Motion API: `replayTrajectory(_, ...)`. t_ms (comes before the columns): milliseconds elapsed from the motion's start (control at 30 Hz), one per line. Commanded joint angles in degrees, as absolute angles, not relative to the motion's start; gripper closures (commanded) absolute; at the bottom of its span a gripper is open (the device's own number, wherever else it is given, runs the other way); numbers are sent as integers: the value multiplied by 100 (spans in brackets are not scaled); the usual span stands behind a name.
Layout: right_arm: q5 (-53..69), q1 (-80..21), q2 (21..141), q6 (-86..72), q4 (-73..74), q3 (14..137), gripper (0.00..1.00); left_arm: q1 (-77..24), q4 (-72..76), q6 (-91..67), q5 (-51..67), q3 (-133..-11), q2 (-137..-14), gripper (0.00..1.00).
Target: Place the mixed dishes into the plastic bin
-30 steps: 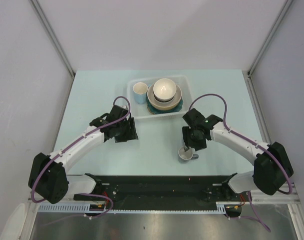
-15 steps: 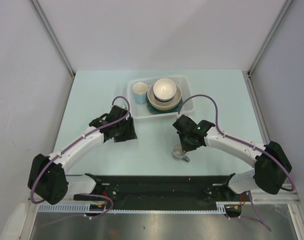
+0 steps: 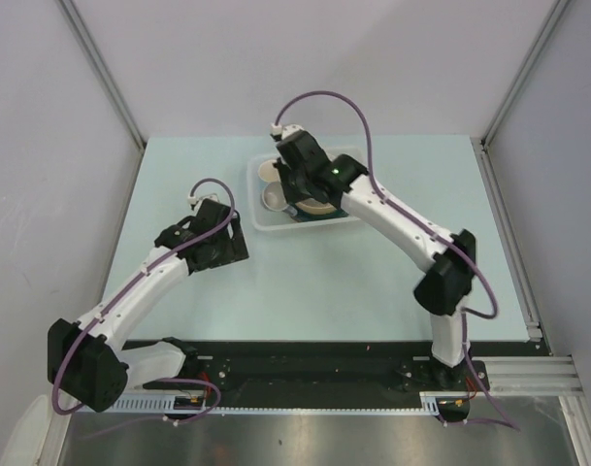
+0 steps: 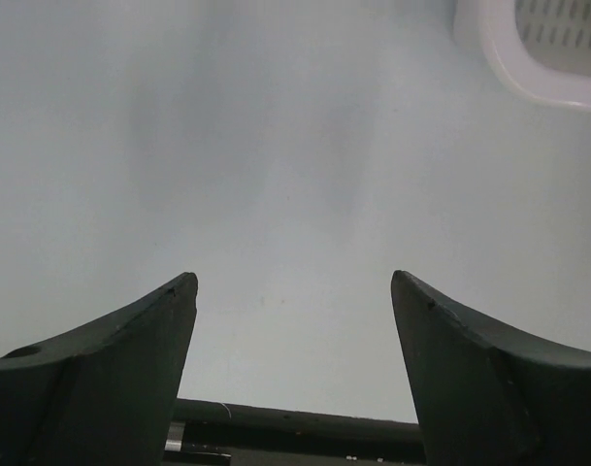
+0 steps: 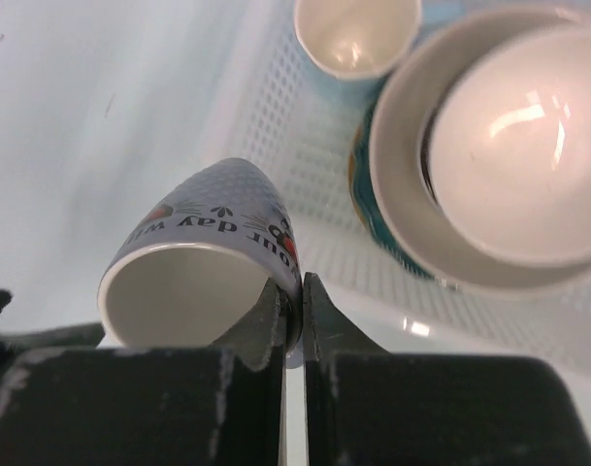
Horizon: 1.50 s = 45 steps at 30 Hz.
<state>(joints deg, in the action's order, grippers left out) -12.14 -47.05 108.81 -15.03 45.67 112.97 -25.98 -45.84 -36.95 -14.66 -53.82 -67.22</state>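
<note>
My right gripper (image 5: 293,301) is shut on the rim of a grey mug with printed lettering (image 5: 208,243), one finger inside and one outside. It holds the mug tilted over the near left part of the plastic bin (image 5: 441,330). In the bin stand a small cream mug (image 5: 356,34) and a stack: a white bowl (image 5: 518,126) in a tan bowl (image 5: 402,194) on a teal plate (image 5: 373,218). From above, the right gripper (image 3: 293,184) and the held mug (image 3: 276,197) hang over the bin (image 3: 348,221). My left gripper (image 3: 232,252) is open and empty above bare table.
The left wrist view shows the left gripper (image 4: 293,282) with pale table between its fingers and a corner of the bin (image 4: 528,78) at the upper right. The right arm (image 3: 402,228) stretches across the table's right half. Grey walls enclose the table.
The right gripper shut on the mug near the table's front and carried it back and left to above the bin. The left gripper drew back to the left and opened wider.
</note>
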Motion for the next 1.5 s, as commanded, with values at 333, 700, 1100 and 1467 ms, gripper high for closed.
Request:
replayTrajectory(333,-563,-4272,12902,-1019,5352,13720,100,-2443,-4825,-3577,-1793,-5511,-6442,14)
replayTrajectory(700,-369,-4157,13262,-1002,5291,13746,100,-2443,-4632,-3665,-1564,-5300,-6495,14)
replayTrajectory(1100,-422,-4140,13842,-1063,5115,13957,94,-2443,-4658,-3612,-1547,-5370,-6697,15)
replayTrajectory(1467,-404,-4096,13746,-1213,4860,13931,56,-2443,-4851,-3533,-1617,-5765,-6829,14)
